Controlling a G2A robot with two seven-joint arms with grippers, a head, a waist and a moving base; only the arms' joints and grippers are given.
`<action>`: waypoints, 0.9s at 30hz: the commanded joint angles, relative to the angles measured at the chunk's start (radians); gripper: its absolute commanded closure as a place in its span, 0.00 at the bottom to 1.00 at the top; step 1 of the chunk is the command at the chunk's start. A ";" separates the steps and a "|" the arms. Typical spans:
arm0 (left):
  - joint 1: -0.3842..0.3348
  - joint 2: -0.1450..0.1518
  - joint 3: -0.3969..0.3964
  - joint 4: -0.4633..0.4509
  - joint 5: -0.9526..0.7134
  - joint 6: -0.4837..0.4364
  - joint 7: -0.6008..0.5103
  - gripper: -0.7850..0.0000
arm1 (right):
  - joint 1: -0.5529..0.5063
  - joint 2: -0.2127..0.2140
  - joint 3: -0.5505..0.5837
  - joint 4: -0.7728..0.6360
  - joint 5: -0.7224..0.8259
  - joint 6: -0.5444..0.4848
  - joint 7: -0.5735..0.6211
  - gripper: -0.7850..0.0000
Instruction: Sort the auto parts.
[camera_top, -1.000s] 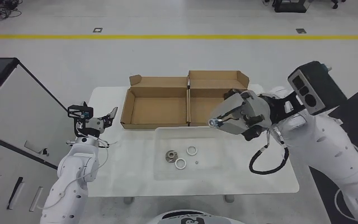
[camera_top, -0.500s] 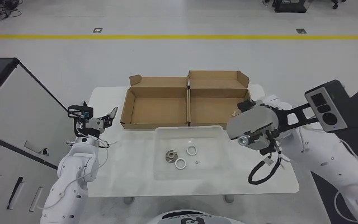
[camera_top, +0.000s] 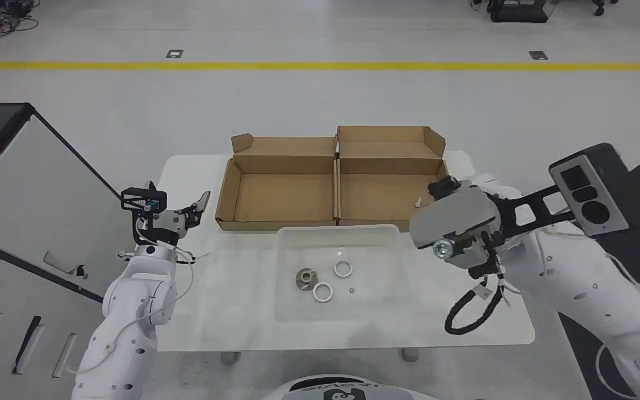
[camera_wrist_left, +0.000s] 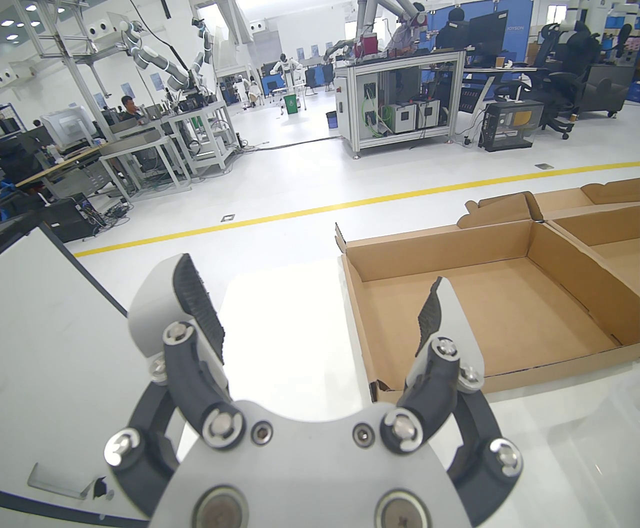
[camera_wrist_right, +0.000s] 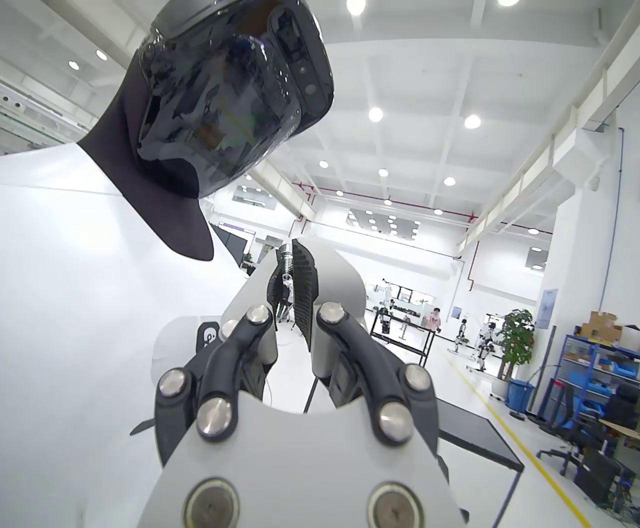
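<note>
SORTING BARELY BEGUN: A grey flanged hub (camera_top: 303, 278), a white ring (camera_top: 343, 268), a second white ring (camera_top: 323, 292) and a tiny loose piece (camera_top: 355, 290) are seen unsorted in the clear tray (camera_top: 300, 235). The left box (camera_top: 275, 198) beyond it is shown bare, and the right box (camera_top: 385, 195) with a small part in it. The right gripper (camera_wrist_right: 289, 252) is held off the tray's right end and tilted upward. Its fingers are drawn almost together on what appears to be a small ribbed metal part (camera_wrist_right: 285, 267). The tray's parts are placed well apart from those fingers, toward the other arm. The left gripper (camera_wrist_left: 312, 280) is held with its fingers spread wide and nothing between them. The left box lies just ahead of them and the tray parts well off to one side.
</note>
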 joint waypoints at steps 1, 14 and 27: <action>0.000 0.000 0.000 0.000 0.000 0.000 0.000 0.00 | -0.011 -0.006 0.014 -0.004 0.017 -0.002 -0.006 1.00; 0.000 0.000 0.000 0.000 0.000 0.000 0.000 0.00 | -0.069 -0.044 0.073 0.007 0.060 0.033 0.143 1.00; 0.000 0.000 0.000 0.000 0.000 0.000 0.000 0.00 | -0.097 -0.062 0.122 -0.013 0.223 0.066 0.357 1.00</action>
